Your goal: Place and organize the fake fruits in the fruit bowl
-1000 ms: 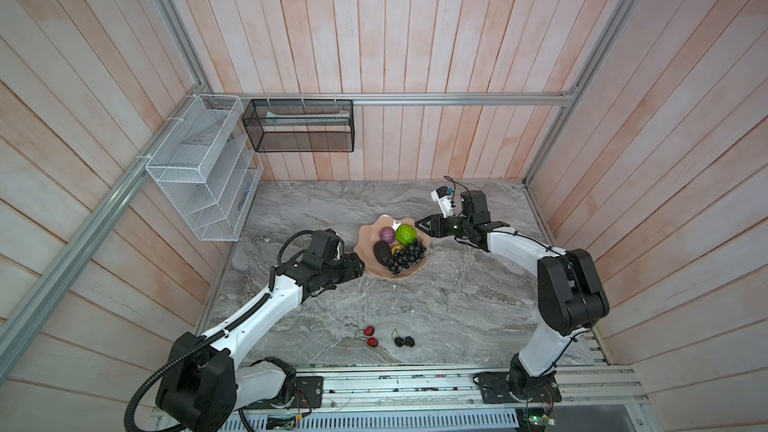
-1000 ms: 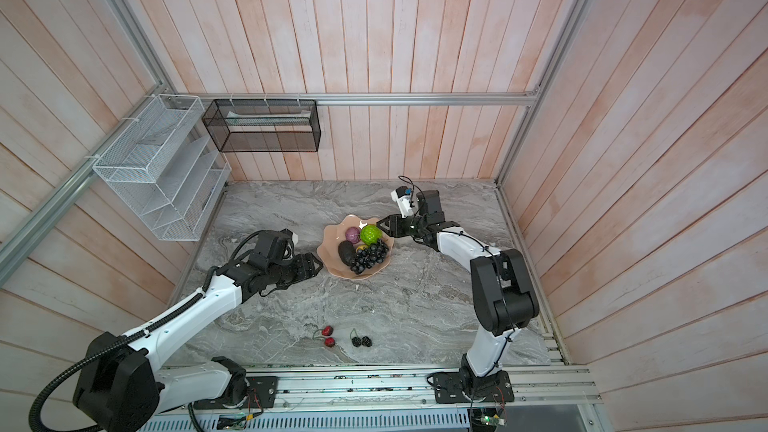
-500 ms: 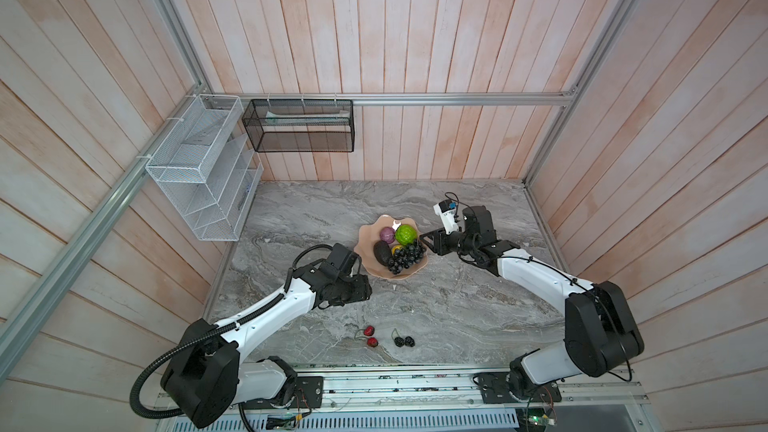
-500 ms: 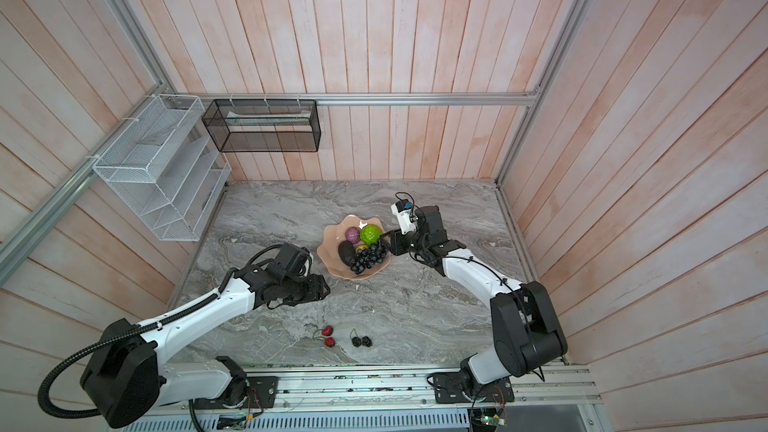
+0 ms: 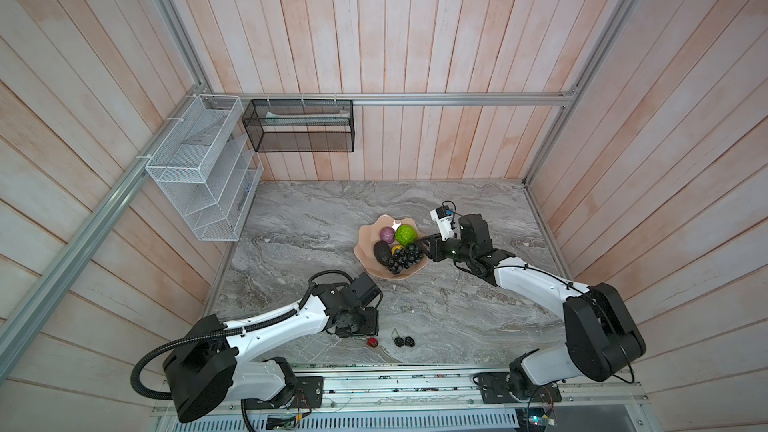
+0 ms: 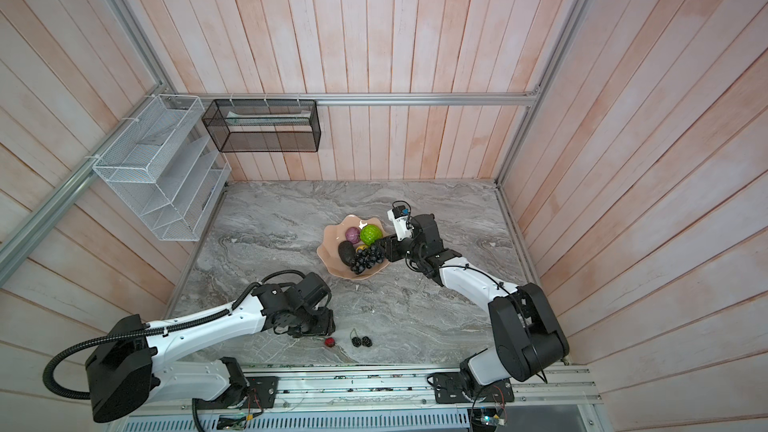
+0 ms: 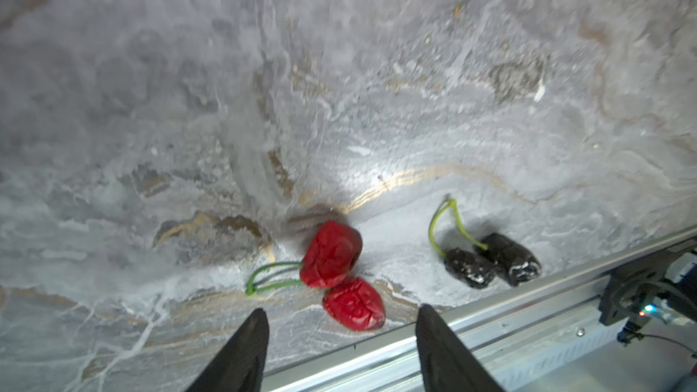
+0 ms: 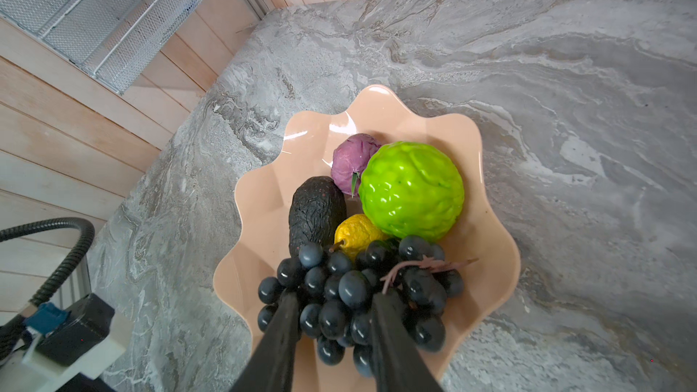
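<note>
My left gripper (image 7: pixel 341 309) hangs wide open over the red pair (image 7: pixel 332 254), knobbly, matte, on a thin green stalk, lying on the marble table (image 7: pixel 339 69) beside the black berry pair (image 7: pixel 490 262), both yet to go in. My right gripper (image 8: pixel 336 293) stands narrow astride the smooth-beaded grape bunch (image 8: pixel 418 284) in the glossy scalloped fruit bowl (image 8: pixel 486 167), likely to tidy it; whether it grips I cannot tell.

Grey marbled tabletop (image 5: pixel 299 218), peach-pink scalloped fruit bowl (image 5: pixel 366 245) standing near the middle, red pair (image 7: pixel 332 256) and black berry pair (image 7: pixel 490 262) lying side by side near front edge
</note>
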